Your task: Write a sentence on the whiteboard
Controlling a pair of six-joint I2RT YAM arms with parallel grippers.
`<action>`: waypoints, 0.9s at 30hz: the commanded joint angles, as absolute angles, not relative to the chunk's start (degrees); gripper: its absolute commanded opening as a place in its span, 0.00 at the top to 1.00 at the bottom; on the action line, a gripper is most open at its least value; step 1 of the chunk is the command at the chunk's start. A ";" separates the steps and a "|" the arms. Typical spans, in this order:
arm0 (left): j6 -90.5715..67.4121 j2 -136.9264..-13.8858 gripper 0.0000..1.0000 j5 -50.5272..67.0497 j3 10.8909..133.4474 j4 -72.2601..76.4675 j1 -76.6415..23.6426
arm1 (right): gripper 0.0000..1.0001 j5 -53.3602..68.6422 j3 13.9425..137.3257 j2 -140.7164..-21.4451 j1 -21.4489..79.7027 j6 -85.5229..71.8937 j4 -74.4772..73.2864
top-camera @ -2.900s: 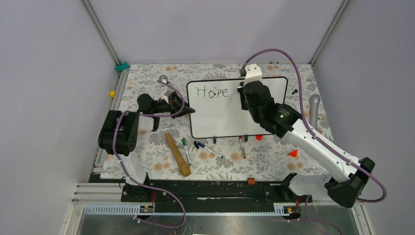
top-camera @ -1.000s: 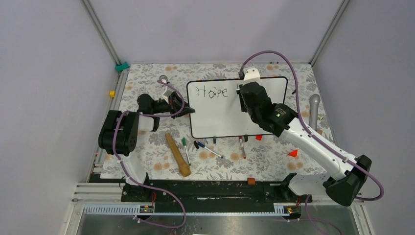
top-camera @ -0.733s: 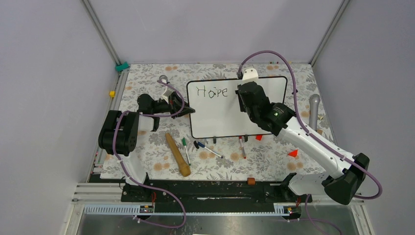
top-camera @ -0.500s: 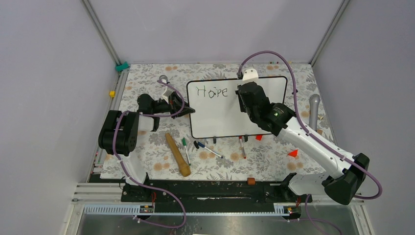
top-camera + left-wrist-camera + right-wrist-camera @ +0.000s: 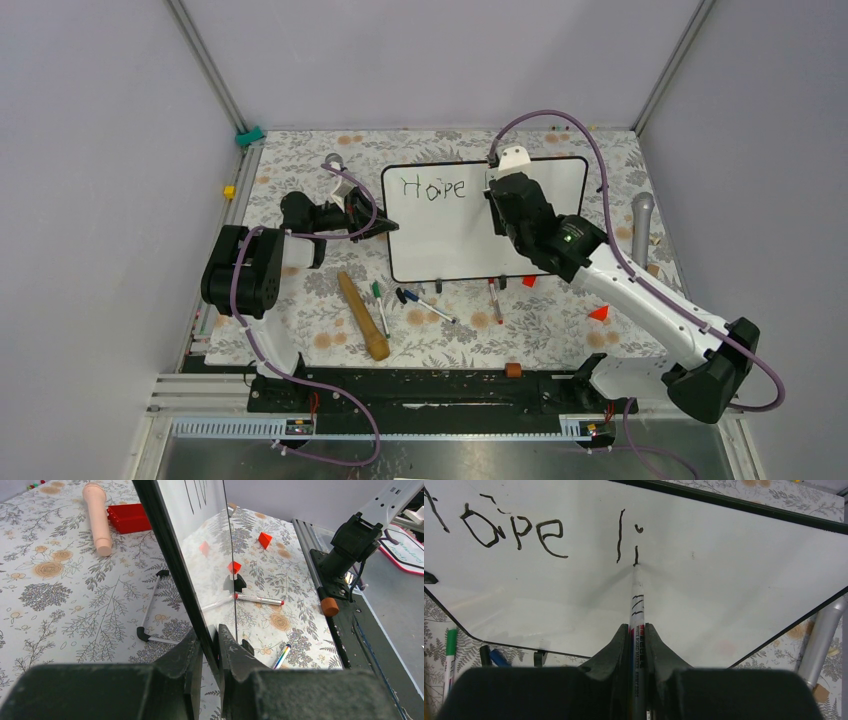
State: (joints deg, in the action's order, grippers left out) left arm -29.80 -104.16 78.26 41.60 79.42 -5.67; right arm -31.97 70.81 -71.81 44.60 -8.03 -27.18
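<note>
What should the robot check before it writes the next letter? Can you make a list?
1. Left fingers clamp the whiteboard edge: ok.
2. Right fingers hold the marker: ok.
3. Marker tip touches the board under the "i": ok.
4. Written letters readable: ok.
5. Bare board right of them: ok.
6. Ink left in marker: cannot tell.
</note>
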 commanded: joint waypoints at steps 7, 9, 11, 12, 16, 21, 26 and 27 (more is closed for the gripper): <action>-22.85 -103.98 1.00 80.59 41.57 84.46 -5.62 | 1.00 -35.18 71.22 -66.55 43.73 -7.56 -27.02; -22.85 -103.97 1.00 80.57 41.51 84.46 -5.62 | 1.00 -35.54 71.06 -66.61 43.46 -7.56 -27.06; -22.71 -103.96 1.00 80.61 41.48 84.47 -5.62 | 1.00 -35.59 71.25 -66.85 43.17 -7.53 -27.06; -22.76 -103.97 1.00 80.60 41.53 84.46 -5.60 | 1.00 -35.63 71.40 -66.99 42.97 -7.51 -27.05; -22.74 -103.97 1.00 80.66 41.49 84.44 -5.62 | 1.00 -35.33 72.34 -67.95 42.08 -7.59 -27.04; -22.73 -103.96 1.00 80.51 41.49 84.46 -5.60 | 1.00 -33.13 73.20 -68.86 41.60 -8.27 -27.02; -22.72 -103.90 1.00 80.64 41.41 84.45 -5.62 | 1.00 -32.70 73.64 -69.33 41.55 -8.52 -26.71; -22.73 -103.98 1.00 80.64 41.44 84.43 -5.62 | 1.00 -32.67 73.71 -69.43 41.45 -8.51 -26.71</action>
